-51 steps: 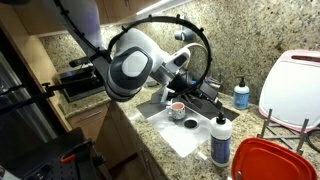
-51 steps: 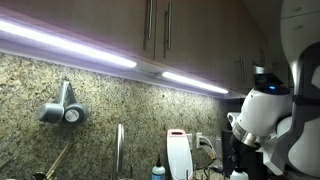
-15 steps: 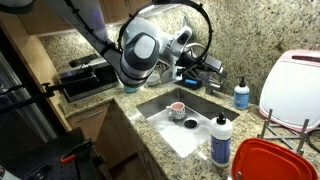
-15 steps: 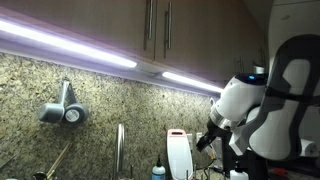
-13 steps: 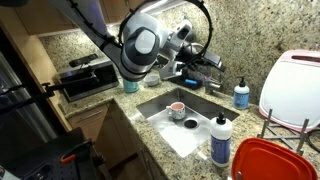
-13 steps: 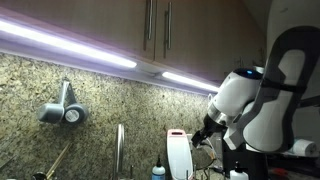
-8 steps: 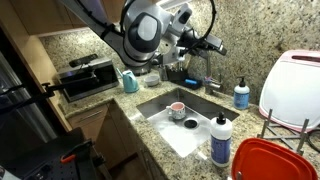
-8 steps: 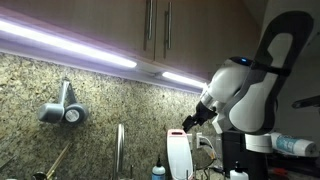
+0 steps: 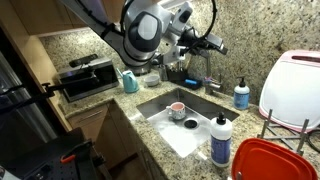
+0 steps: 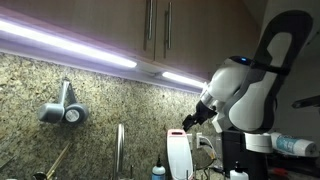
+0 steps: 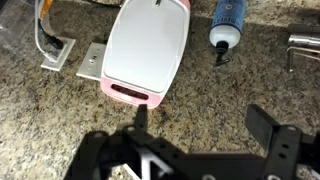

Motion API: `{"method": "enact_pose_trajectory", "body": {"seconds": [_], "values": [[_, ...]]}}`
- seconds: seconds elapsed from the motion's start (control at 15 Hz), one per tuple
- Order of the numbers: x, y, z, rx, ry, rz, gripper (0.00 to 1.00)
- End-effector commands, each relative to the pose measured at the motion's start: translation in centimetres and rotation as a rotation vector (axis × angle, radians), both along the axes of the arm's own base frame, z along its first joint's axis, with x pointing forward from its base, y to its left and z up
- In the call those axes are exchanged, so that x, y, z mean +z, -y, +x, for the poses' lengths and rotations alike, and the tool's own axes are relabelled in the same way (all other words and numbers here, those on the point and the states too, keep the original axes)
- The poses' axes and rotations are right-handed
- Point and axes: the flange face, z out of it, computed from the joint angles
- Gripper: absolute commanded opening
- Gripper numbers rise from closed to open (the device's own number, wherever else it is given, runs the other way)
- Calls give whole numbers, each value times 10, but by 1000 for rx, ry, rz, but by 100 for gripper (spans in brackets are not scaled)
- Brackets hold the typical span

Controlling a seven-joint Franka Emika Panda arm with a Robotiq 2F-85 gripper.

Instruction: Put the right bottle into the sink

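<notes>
The right bottle (image 9: 221, 140), tall and white with a black cap and bluish label, stands upright on the granite counter at the sink's near right corner. The sink (image 9: 204, 106) is a grey basin with a pink mug (image 9: 177, 108) inside. My gripper (image 9: 213, 45) hangs high above the back of the sink, far from the bottle, and also shows in an exterior view (image 10: 189, 122). In the wrist view the gripper (image 11: 205, 128) is open over bare granite with nothing between its fingers (image 11: 268, 128). The right bottle is out of the wrist view.
A smaller blue pump bottle (image 9: 241, 95) (image 11: 228, 24) stands behind the sink beside a white, pink-rimmed cutting board (image 9: 295, 85) (image 11: 146, 52). A red lid (image 9: 266, 160) lies near the white bottle. A faucet (image 10: 118, 146) and a black appliance (image 9: 88, 78) are nearby.
Over the last second the arm rose and swung up toward the back wall, away from the sink. In the last half second it has moved slowly, jaws open throughout.
</notes>
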Motion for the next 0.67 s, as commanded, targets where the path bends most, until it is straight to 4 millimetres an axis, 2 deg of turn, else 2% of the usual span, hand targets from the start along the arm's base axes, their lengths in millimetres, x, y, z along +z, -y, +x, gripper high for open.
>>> {"method": "enact_pose_trajectory", "body": {"seconds": [0.0, 0.53, 0.6], "values": [[-12, 8, -15, 2, -54, -22, 100], [-71, 37, -58, -51, -213, -57, 100], [-62, 30, -53, -49, -183, -45, 100]]}}
